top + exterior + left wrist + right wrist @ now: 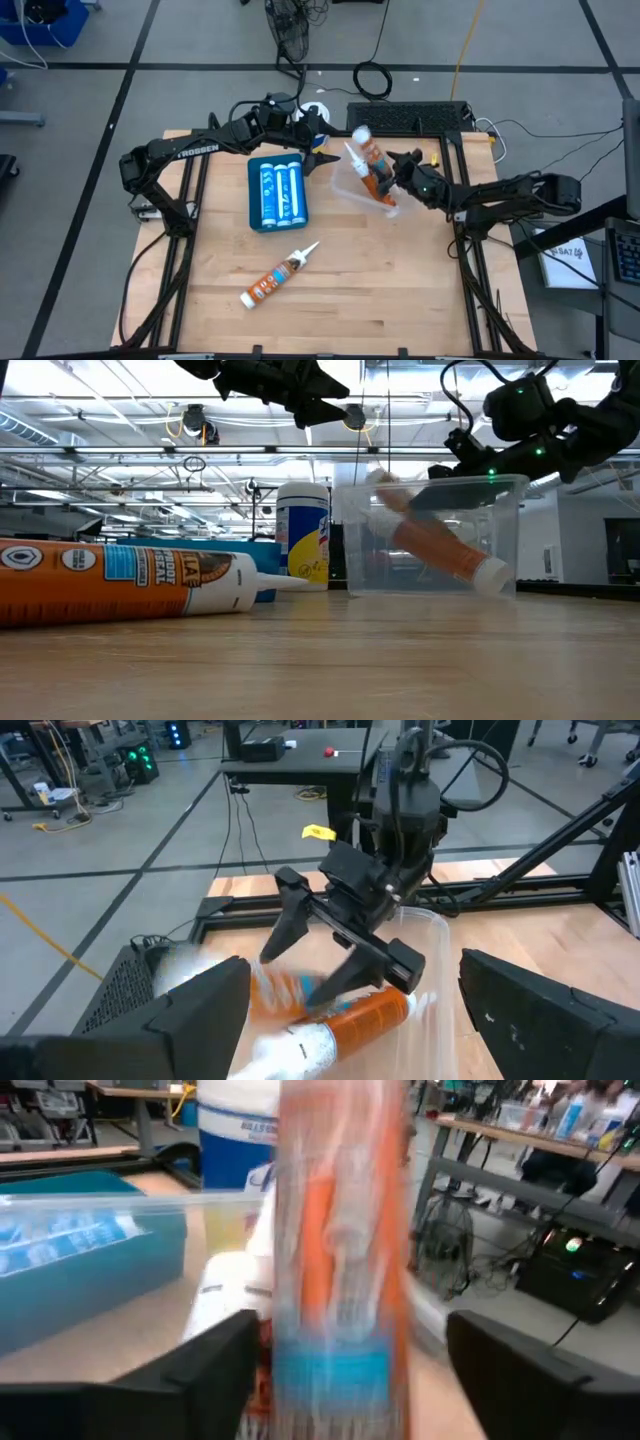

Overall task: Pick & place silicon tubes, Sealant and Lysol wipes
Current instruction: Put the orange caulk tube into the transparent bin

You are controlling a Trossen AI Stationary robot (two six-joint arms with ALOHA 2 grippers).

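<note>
Near the table's far edge, right of centre, a clear tub (350, 185) holds two orange tubes: one (380, 190) lying low, nozzle away from the low camera, another (365, 150) slanting over the rim, blurred. Right gripper (400, 170) is at the tub's right rim, fingers spread wide and empty, the blurred tube just ahead of them in the right wrist view. Left gripper (322, 150) hangs above the tub's left side, fingers wide apart, nothing between them.

Lysol wipes (303, 535) stand upright behind and left of the tub in the low view; in the high view the left arm covers most of the canister, only a bit of white lid showing. Blue-and-yellow label; brand not legible.

Blue tray (277, 192) sits left of the tub, three blue-labelled tubes side by side in it. Print too small to read.

Loose orange tube (280, 275) lies on bare wood toward the near edge, well apart from the rest, nozzle pointing toward the tub. Label fragments read "LA" and "ORT".

Left arm link reads "TROSSEN". Keyboard (410, 117) sits beyond the far edge.
</note>
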